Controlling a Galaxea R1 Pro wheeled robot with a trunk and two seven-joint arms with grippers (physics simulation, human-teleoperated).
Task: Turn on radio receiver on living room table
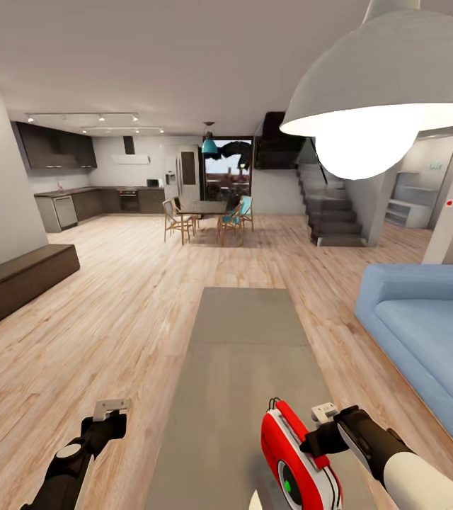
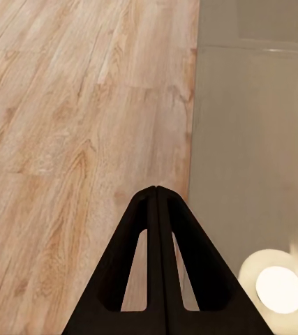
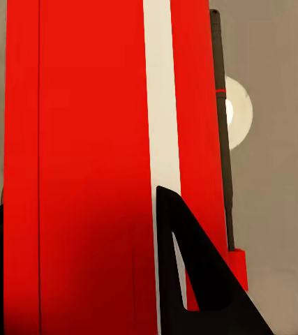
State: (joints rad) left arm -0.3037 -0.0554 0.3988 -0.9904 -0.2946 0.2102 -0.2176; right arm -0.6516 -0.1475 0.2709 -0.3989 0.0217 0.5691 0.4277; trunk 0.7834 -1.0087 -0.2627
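red radio is held above the grey worktop's near end, gripped by the right pincer. left pincer hangs closed over the wood floor beside it. blue sofa stands right, lamp overhead.

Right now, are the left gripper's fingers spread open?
No. In the left wrist view the left gripper has its two dark fingers pressed together at the tips, holding nothing, above the wood floor.

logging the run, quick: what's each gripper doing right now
Left gripper: shut, holding nothing, over the floor beside the table.
Right gripper: jaws closed around the radio receiver, one on each side.
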